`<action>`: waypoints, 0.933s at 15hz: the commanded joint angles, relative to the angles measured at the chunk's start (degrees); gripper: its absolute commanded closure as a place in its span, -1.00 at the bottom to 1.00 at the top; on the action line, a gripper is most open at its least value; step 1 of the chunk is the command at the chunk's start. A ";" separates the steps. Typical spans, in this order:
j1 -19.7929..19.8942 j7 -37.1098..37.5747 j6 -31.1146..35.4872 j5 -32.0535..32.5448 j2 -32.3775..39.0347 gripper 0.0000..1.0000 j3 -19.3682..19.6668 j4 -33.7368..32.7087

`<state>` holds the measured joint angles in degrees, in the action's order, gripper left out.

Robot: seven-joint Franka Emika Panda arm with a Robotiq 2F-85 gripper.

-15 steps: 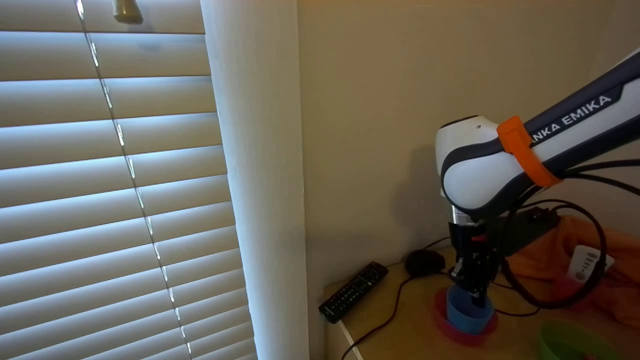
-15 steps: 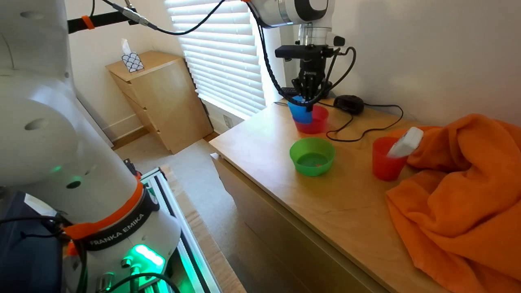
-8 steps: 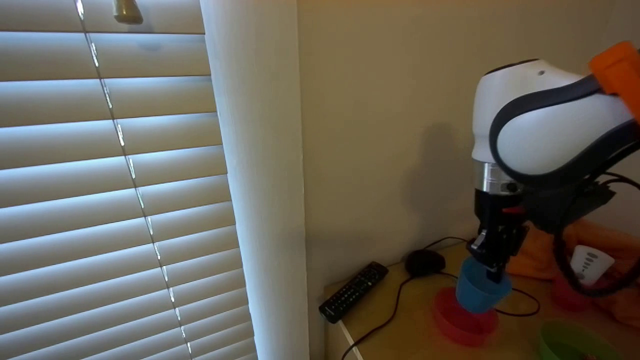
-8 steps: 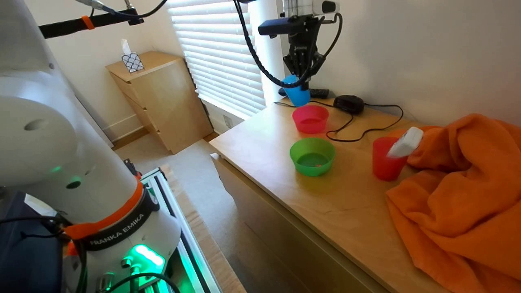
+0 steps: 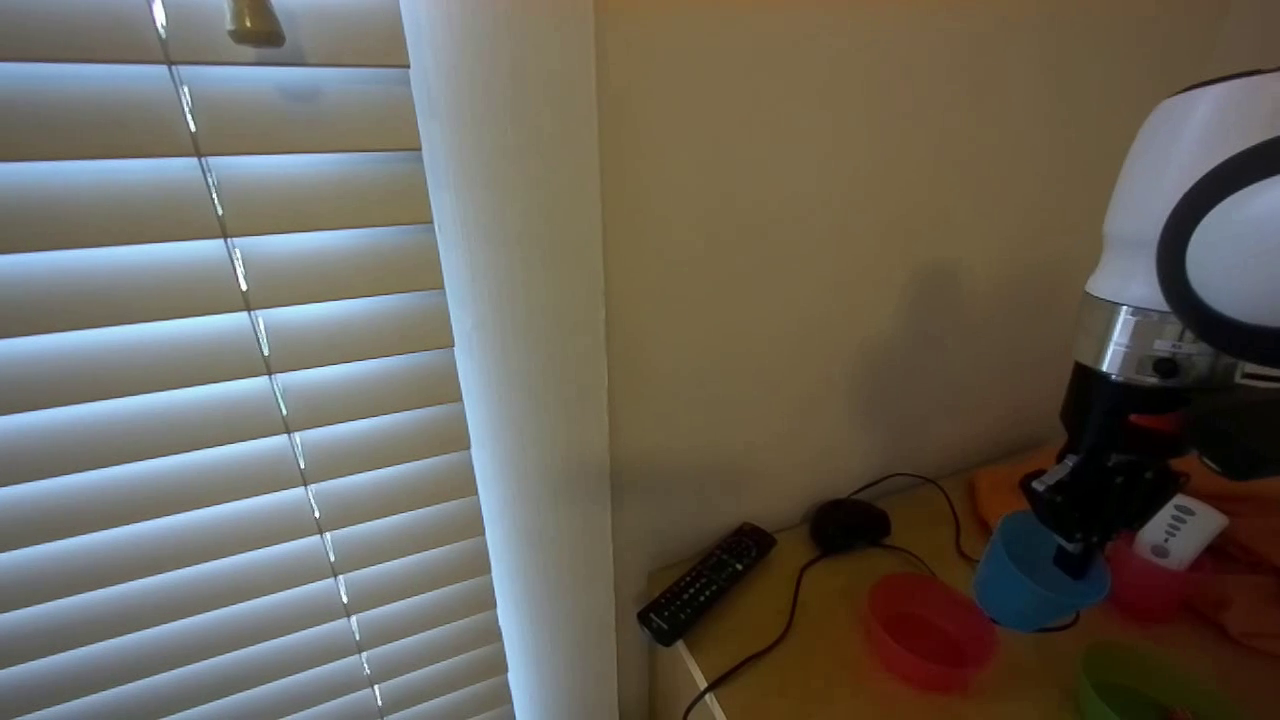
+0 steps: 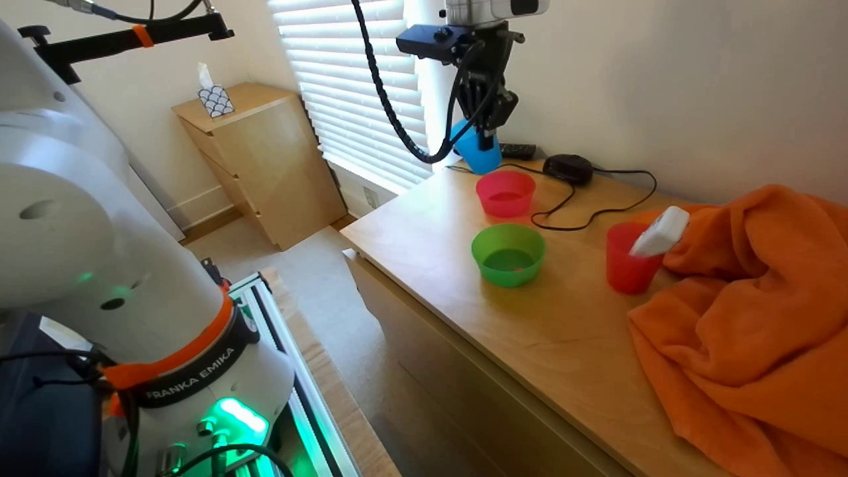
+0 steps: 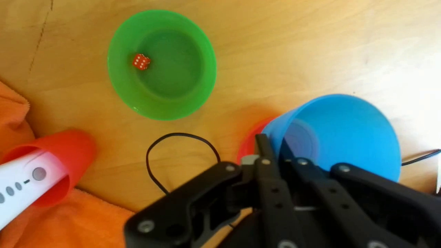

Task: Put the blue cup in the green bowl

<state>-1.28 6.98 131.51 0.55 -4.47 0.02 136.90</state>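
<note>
The end effector (image 7: 274, 142) was clamped on the wall of the blue cup (image 7: 348, 132), which hung tilted above the worktop (image 7: 262, 65), apart from the green bowl (image 7: 168, 109), where a die (image 7: 141, 62) lay.

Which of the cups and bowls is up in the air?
The blue cup: the gripper pinches its rim and holds it tilted. The green bowl, pink dish and red cup sit on the tabletop.

Smooth plastic-looking blue cup (image 7: 355, 134), glossy plastic-looking green bowl (image 7: 172, 65), wood-grained tabletop (image 7: 293, 51) with a soft sheen, matt fuzzy orange cloth (image 6: 762, 311), smooth plastic-looking red cup (image 6: 623, 273), matt black gripper (image 7: 274, 142) with metal-looking screws (image 7: 146, 226), shiny metal-looking arm collar (image 5: 1140, 342)
</note>
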 commanded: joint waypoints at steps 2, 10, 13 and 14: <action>0.82 -0.50 -2.58 -1.90 1.59 0.97 0.23 -1.33; 7.68 -6.13 -14.96 -13.69 -0.33 0.97 7.75 0.26; 10.15 -5.91 -16.49 -16.66 2.32 0.97 10.29 -1.06; 10.69 -6.64 -17.41 -17.65 3.39 0.97 10.87 -1.73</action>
<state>7.75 1.98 116.77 -13.42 -3.23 9.40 136.45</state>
